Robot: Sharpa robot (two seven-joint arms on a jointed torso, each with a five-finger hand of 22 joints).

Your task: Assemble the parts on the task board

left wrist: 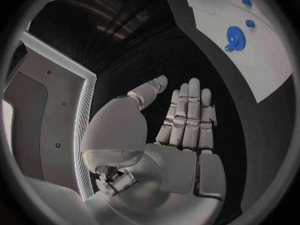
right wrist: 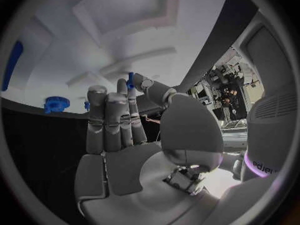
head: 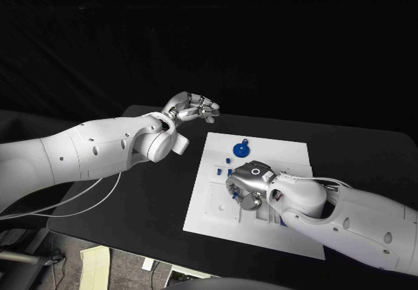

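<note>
Left robot hand [head: 193, 109] hovered open and empty beside the task board [head: 279, 151]. Right robot hand [head: 248, 187] pinched a blue part [right wrist: 130, 81]. No legible labels.

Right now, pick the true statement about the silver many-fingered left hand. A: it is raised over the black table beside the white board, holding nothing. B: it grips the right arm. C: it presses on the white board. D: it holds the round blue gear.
A: the left hand is off the white task board, fingers extended and empty in its wrist view, while the round blue gear lies on the board.
</note>
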